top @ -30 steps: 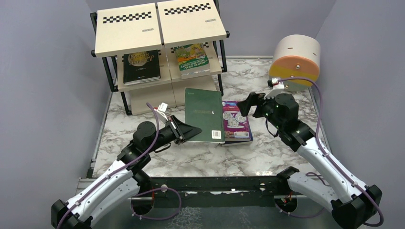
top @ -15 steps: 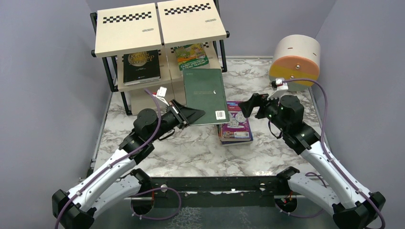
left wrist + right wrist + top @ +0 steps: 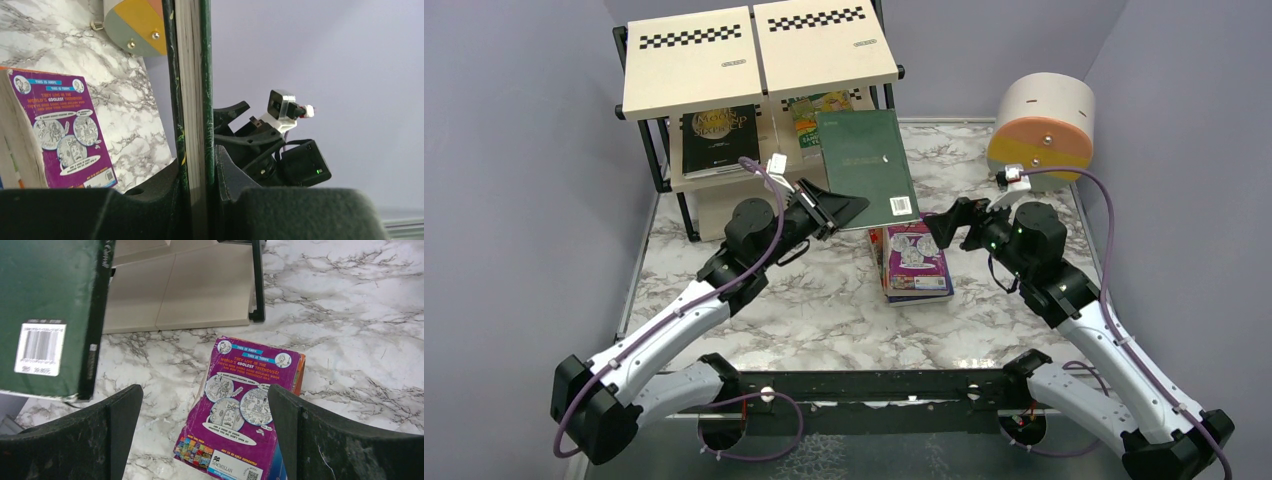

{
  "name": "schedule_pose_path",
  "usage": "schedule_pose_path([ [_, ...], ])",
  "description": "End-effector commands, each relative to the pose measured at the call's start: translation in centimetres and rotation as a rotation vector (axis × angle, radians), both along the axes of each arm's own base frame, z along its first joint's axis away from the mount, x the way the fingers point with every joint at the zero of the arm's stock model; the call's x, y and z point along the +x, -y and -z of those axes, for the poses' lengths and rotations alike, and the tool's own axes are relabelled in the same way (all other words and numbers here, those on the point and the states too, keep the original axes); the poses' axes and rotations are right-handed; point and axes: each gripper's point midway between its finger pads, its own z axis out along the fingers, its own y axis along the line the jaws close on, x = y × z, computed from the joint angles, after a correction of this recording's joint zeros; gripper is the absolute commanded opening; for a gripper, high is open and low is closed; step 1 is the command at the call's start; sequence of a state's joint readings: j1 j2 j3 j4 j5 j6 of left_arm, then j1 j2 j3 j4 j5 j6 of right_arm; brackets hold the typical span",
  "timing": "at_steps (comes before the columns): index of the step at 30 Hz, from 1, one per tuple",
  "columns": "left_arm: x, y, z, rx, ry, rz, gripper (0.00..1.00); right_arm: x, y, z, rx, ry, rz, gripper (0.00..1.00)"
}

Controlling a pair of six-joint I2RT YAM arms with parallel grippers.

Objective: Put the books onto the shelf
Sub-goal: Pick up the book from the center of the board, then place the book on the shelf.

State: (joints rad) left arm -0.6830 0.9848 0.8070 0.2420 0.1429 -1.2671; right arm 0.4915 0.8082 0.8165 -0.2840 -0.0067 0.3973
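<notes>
My left gripper (image 3: 844, 208) is shut on the near edge of a dark green book (image 3: 864, 165), holding it in the air in front of the shelf (image 3: 759, 60). In the left wrist view its page edge (image 3: 192, 100) stands clamped between my fingers (image 3: 235, 175). On the shelf's middle tier lie a black book (image 3: 719, 140) and a cartoon-covered book (image 3: 807, 108), which is partly hidden by the green one. A purple book (image 3: 914, 260) tops a small stack on the marble. My right gripper (image 3: 949, 225) hovers open over that purple book (image 3: 245, 405).
A round beige-and-orange drum (image 3: 1041, 130) stands at the back right. The shelf's black post (image 3: 257, 285) and bottom board (image 3: 200, 290) are just beyond the stack. Grey walls close in the marble table (image 3: 824, 310) on three sides.
My left arm has lifted the green book off the stack and carried it up and back toward the shelf. The right gripper has drawn back slightly to the right, still open.
</notes>
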Motion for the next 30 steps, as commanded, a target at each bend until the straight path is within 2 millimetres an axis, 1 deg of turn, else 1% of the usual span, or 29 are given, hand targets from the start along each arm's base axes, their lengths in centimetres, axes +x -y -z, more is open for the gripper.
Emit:
schedule_pose_path([
  [1, 0.9, 0.8, -5.3, -0.115, 0.136, -0.005, 0.0, -0.3, -0.1, -1.0, 0.005, 0.037, -0.017, 0.94],
  [5, 2.1, 1.7, -5.7, -0.111, 0.149, -0.011, 0.0, -0.2, 0.4, -1.5, -0.015, 0.059, 0.001, 0.94],
  [9, 3.5, 2.2, -5.8, -0.108, 0.158, -0.024, 0.0, -0.3, 0.8, -1.7, -0.029, 0.072, 0.013, 0.94],
  [14, 4.9, 1.7, -6.2, -0.109, 0.168, -0.052, 0.0, -0.5, 1.1, -1.4, -0.033, 0.071, 0.02, 0.95],
  [19, 6.4, 0.3, -6.2, -0.12, 0.164, -0.085, 0.0, -0.6, 1.0, -1.3, -0.027, 0.067, 0.014, 0.95],
  [22, 7.2, -1.0, -6.4, -0.129, 0.169, -0.111, 0.0, -0.6, 0.9, -1.4, -0.027, 0.069, 0.013, 0.95],
  [27, 8.3, -3.6, -6.8, -0.144, 0.173, -0.152, 0.0, -0.4, 0.8, -1.4, -0.027, 0.067, 0.011, 0.95],
  [30, 8.9, -5.6, -7.1, -0.152, 0.175, -0.181, 0.0, -0.3, 0.7, -1.3, -0.026, 0.063, 0.006, 0.95],
])
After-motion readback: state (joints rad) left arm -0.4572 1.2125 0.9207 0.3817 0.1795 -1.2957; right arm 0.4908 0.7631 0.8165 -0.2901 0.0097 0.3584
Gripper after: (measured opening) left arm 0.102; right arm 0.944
